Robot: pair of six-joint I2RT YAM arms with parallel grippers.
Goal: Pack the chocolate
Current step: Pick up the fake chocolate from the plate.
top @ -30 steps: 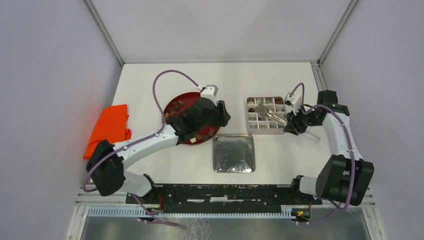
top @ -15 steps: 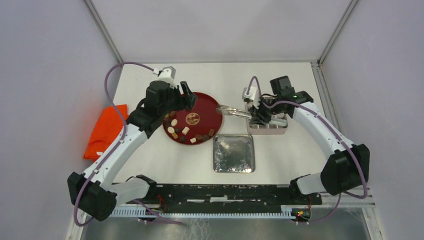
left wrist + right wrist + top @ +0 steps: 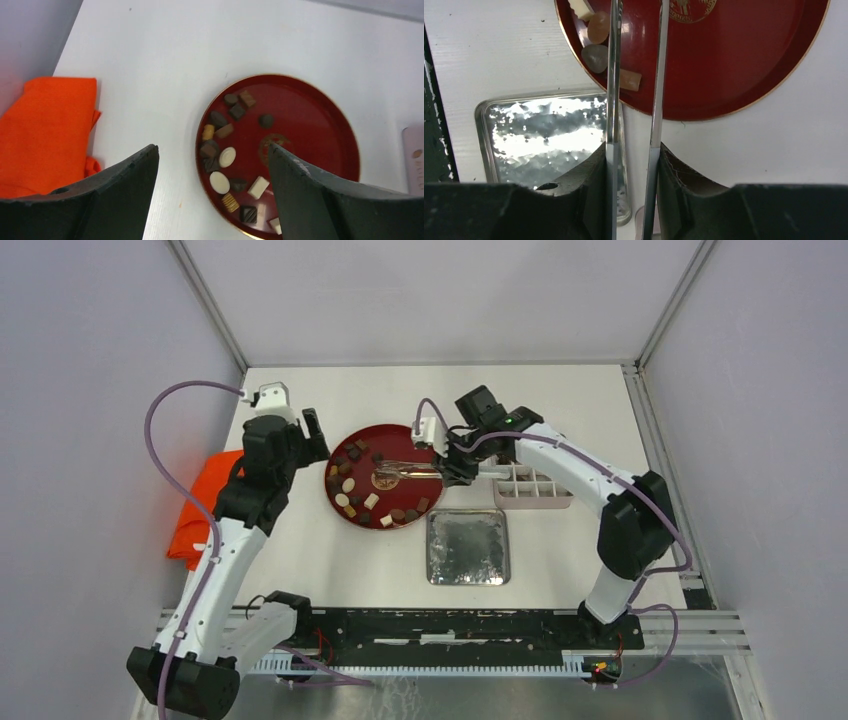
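Observation:
Several chocolates (image 3: 352, 490), dark, light brown and cream-white, lie on the round dark-red plate (image 3: 420, 455), mostly on its left and near side. They also show in the left wrist view (image 3: 220, 165). My left gripper (image 3: 310, 435) is open and empty, above the table just left of the plate (image 3: 320, 125). My right gripper (image 3: 455, 468) is shut on metal tongs (image 3: 405, 472), whose arms reach left over the plate's middle. In the right wrist view the tongs (image 3: 613, 75) run up from my gripper (image 3: 633, 150); their tips are out of frame. The pale grid box (image 3: 535, 490) stands right of the plate.
A shiny metal tray (image 3: 468, 547) lies in front of the plate and box, and also shows in the right wrist view (image 3: 549, 145). An orange cloth (image 3: 205, 510) lies at the left table edge, near my left arm. Grey walls close in the table.
My left arm has pulled back left off the plate. My right arm has carried the tongs left from the box to over the plate.

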